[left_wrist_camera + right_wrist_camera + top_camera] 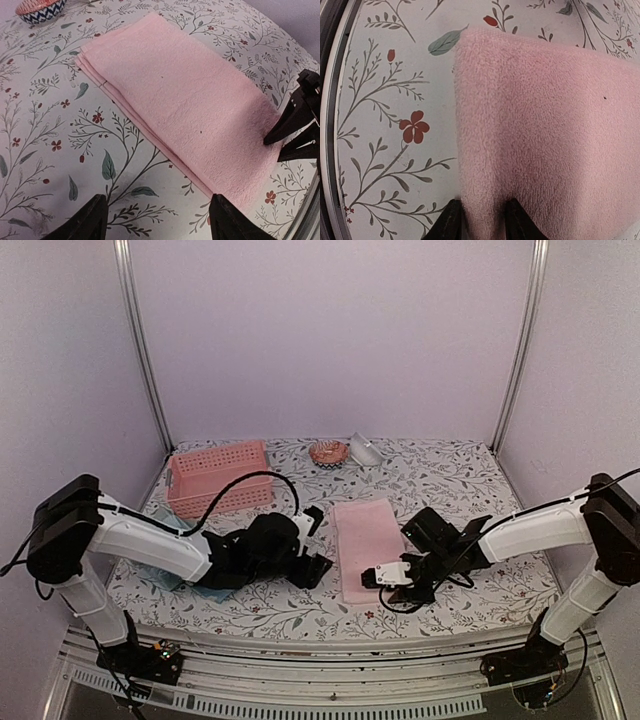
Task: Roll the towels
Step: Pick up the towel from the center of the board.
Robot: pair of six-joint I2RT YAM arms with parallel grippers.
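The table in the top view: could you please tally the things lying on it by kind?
Towels: 2 (pink towel; light blue cloth, largely covered, so only probably a towel)
Baskets: 1 (pink basket)
Bowls: 1 (patterned bowl)
Unclear pale object beside the bowl: 1
Total: 5

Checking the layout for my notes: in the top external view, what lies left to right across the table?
pink basket → left hand → pink towel. The right hand overlaps the towel, so it is left out.
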